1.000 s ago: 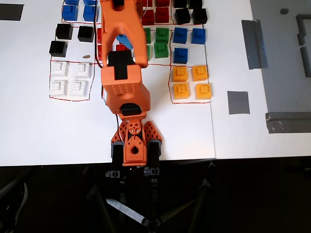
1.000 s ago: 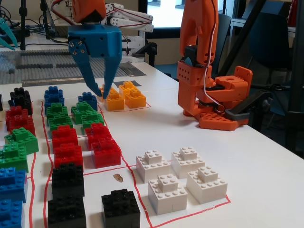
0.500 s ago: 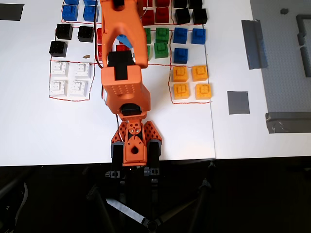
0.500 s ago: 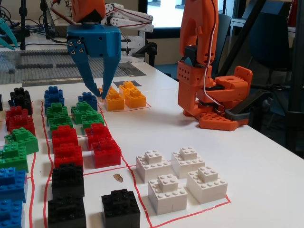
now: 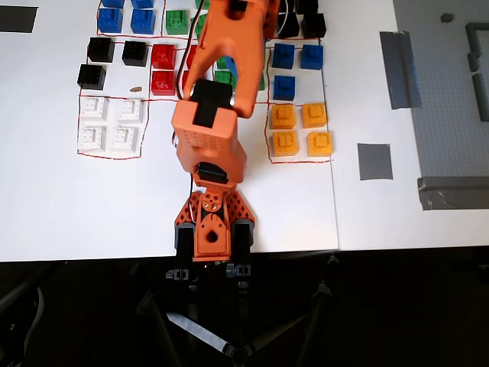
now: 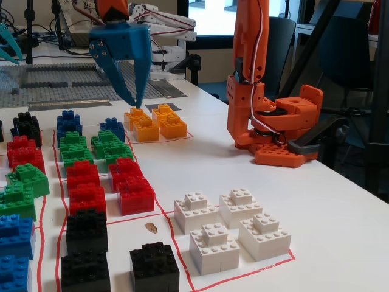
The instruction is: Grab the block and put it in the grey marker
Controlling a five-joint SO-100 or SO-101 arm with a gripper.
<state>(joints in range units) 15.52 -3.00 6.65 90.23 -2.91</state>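
Note:
Three blue bricks (image 5: 283, 86) sit in a red-outlined cell right of the arm; in the fixed view two of them (image 6: 112, 127) show behind the green bricks. More blue bricks (image 5: 142, 20) lie at the top left. The grey marker (image 5: 374, 161) is a dark square patch right of the orange bricks, with nothing on it; it shows faintly in the fixed view (image 6: 171, 107). My blue gripper (image 6: 134, 101) hangs above the table near the green and blue bricks, jaws shut and empty. In the overhead view the arm hides most of the gripper (image 5: 228, 65).
Green (image 6: 108, 143), red (image 6: 130, 185), black (image 6: 88, 230), white (image 6: 234, 234) and orange bricks (image 5: 299, 130) fill red-outlined cells. Grey tape strips (image 5: 399, 69) and a grey baseplate (image 5: 458, 99) lie at the right. A black rectangle (image 5: 17, 19) is top left. The arm's base (image 5: 210, 229) stands at the front edge.

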